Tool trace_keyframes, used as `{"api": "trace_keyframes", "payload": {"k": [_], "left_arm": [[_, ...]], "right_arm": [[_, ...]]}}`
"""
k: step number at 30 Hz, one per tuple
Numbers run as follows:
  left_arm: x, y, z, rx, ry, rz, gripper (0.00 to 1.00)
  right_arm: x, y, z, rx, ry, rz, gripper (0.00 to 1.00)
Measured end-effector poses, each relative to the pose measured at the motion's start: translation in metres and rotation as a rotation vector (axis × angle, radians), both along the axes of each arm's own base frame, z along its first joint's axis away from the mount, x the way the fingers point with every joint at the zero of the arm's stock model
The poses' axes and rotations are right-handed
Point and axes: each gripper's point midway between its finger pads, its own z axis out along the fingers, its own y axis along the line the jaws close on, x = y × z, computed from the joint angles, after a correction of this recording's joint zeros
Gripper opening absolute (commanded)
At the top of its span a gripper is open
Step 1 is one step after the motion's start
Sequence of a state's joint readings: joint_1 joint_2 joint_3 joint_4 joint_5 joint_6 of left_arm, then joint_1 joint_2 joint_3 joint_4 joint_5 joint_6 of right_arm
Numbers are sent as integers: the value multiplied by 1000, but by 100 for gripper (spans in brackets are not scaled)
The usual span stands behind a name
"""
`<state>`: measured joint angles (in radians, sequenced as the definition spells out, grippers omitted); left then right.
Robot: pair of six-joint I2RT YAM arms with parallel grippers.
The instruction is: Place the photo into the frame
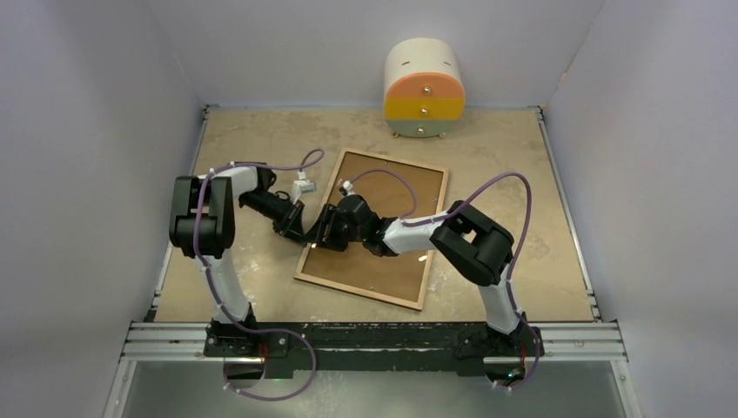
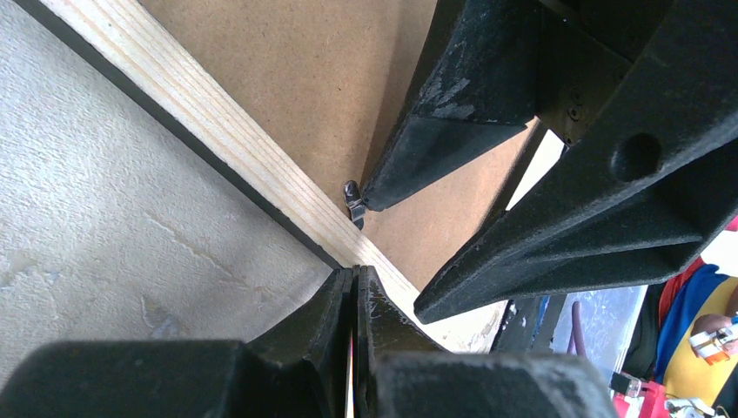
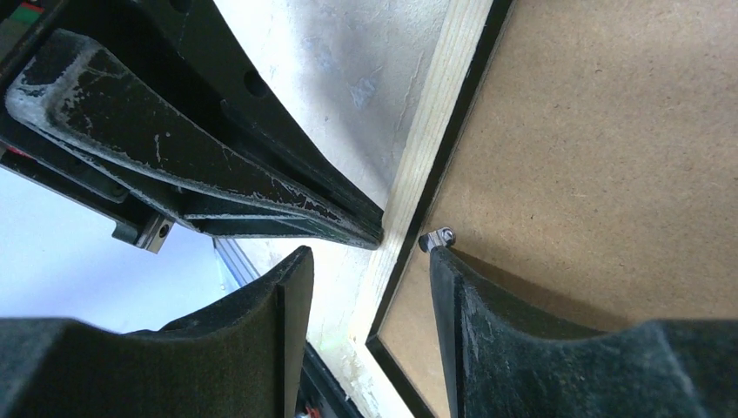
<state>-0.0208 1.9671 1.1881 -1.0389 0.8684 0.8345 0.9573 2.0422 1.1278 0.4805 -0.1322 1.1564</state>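
Note:
The frame (image 1: 357, 292) lies back up on the table, its light wood rail showing, with the brown backing board (image 1: 387, 266) set inside it. The photo does not show in any view. My left gripper (image 1: 300, 233) is shut and empty, its tip (image 2: 357, 272) resting on the frame's left wood rail (image 2: 218, 122). My right gripper (image 1: 329, 233) is open and straddles the same rail (image 3: 435, 131). One of its fingertips (image 3: 444, 270) touches a small metal tab (image 3: 438, 237) on the backing board (image 3: 609, 131). The tab also shows in the left wrist view (image 2: 352, 202).
A small rounded drawer cabinet (image 1: 424, 87), white, orange, yellow and green, stands at the back against the wall. Grey walls close in the table on three sides. A metal rail (image 1: 374, 340) runs along the near edge.

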Motion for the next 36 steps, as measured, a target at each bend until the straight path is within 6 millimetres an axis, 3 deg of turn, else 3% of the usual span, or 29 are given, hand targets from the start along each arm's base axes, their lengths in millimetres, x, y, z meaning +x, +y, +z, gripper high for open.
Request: {"api": "trace_keyframes", "payload": {"k": [14,28,36], "left_arm": [[0,0,0,-2,-13,-9,0],[0,0,0,-4,-17,-13,0],[0,0,0,-4,-17,-14,0]], "right_arm": [[-1,0,0,-11,12,-35,55],[-14,4,-1,-13,13,-10,56],[-11,3,-1,-22,-6,-22,51]]}}
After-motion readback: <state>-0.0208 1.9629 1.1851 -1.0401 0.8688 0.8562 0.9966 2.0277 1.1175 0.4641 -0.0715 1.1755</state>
